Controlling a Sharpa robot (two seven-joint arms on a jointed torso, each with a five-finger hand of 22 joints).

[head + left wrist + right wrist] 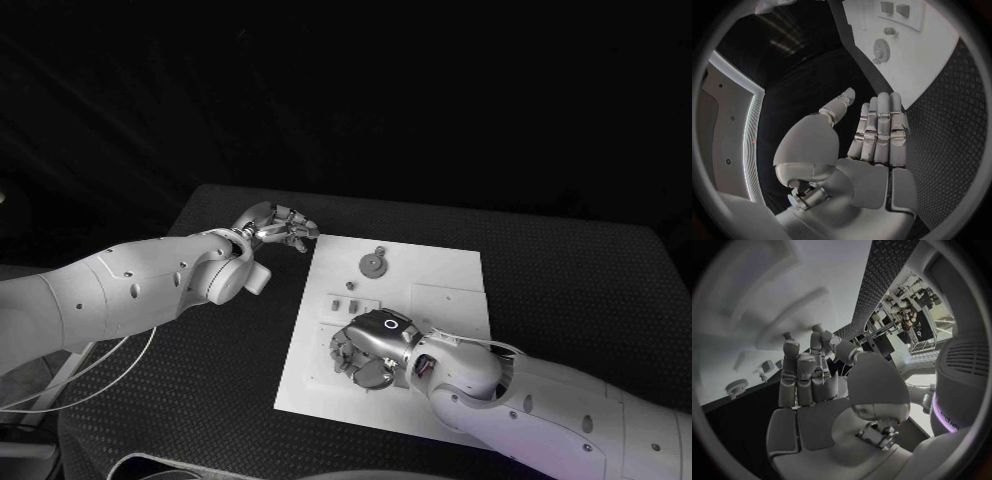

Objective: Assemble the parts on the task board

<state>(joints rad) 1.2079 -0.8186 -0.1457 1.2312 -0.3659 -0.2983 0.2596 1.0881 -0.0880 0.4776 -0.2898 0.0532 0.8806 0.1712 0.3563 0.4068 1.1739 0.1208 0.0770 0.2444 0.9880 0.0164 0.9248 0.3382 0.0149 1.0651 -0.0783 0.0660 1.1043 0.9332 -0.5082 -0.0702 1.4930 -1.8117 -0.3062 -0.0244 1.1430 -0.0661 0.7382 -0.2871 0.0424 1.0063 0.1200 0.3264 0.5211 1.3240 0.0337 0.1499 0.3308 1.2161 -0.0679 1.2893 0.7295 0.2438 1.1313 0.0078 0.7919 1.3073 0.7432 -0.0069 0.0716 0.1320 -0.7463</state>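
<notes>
The task board lies flat at the centre of the black table.

Left hand: positioned off the board, just beyond its corner at about 10 o'clock from the board's centre, over bare table. In the left wrist view the hand has its fingers straight and held side by side, the thumb standing apart; the palm is bare. Nothing is grasped; the hand is released.

Right hand: over the lower part of the board, at about 7 o'clock from the board's centre, palm turned down toward the plate. In the right wrist view the hand has its fingers bent inward close to the board surface. Whether a part sits between them cannot be determined; the fingertips hide the spot in both views.

Parts: a round, toothed part lies on the board at about 11 o'clock from its centre, well apart from both hands; it also appears in the left wrist view. Two small upright parts stand near the board's left edge at about 9 o'clock, just above the right hand. Their exact shape is too small to tell.
</notes>
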